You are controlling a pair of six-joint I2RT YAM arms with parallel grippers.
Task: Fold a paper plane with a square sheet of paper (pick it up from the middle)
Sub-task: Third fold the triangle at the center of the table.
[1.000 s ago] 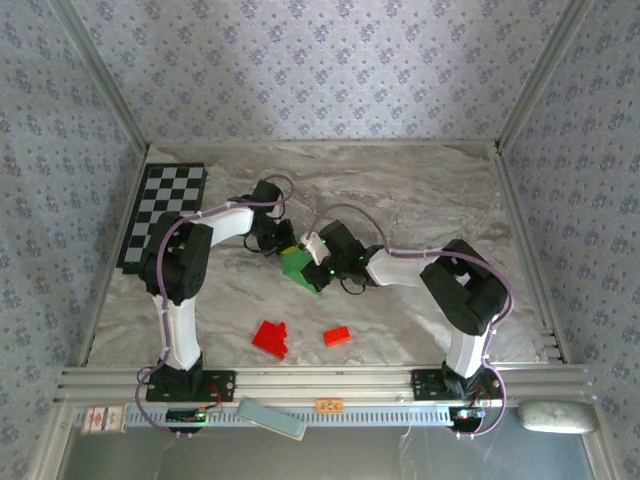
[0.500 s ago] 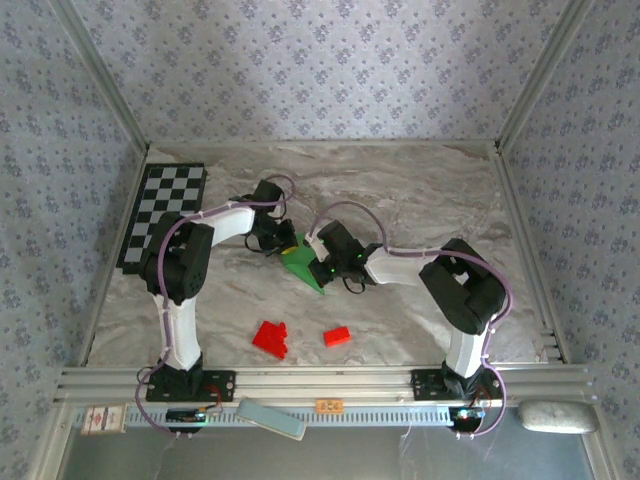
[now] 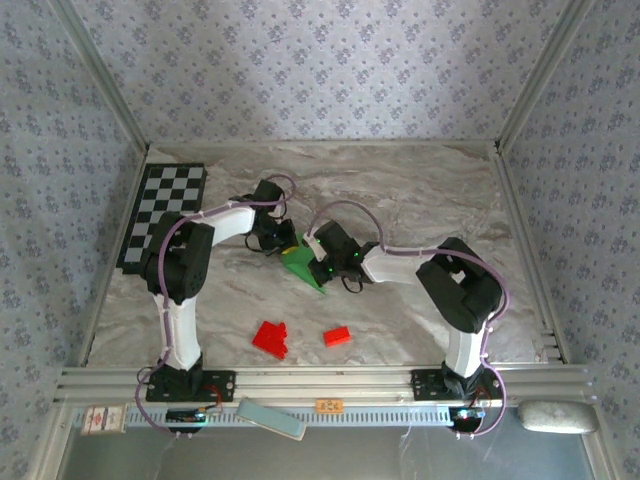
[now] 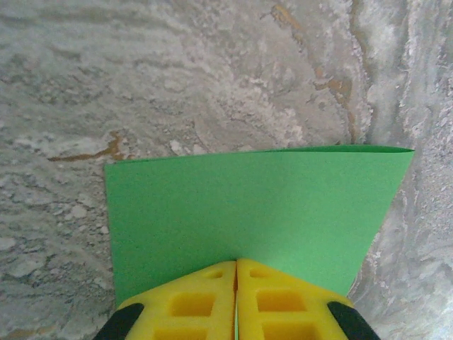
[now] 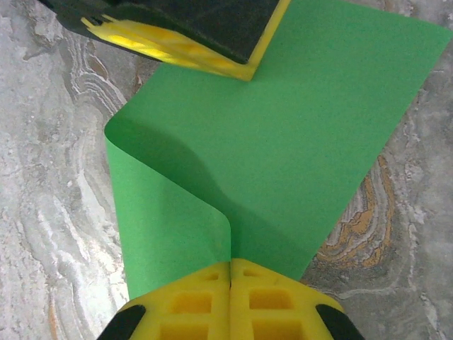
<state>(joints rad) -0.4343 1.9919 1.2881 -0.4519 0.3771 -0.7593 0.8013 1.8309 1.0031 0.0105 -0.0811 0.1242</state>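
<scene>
The left gripper [image 4: 236, 268], at the bottom centre of its wrist view, is shut and pressing down on top of the square sheet of paper [image 4: 248, 202]. The right gripper [image 5: 230, 265] is clamped on one edge, where the sheet curls over. In the top view the green sheet sits mid-frame, between both grippers, over the marble table [image 3: 430, 190].

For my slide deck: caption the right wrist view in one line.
Right tool shut on the curled green paper, left tool pressing it down from above, marble table beneath.
</scene>
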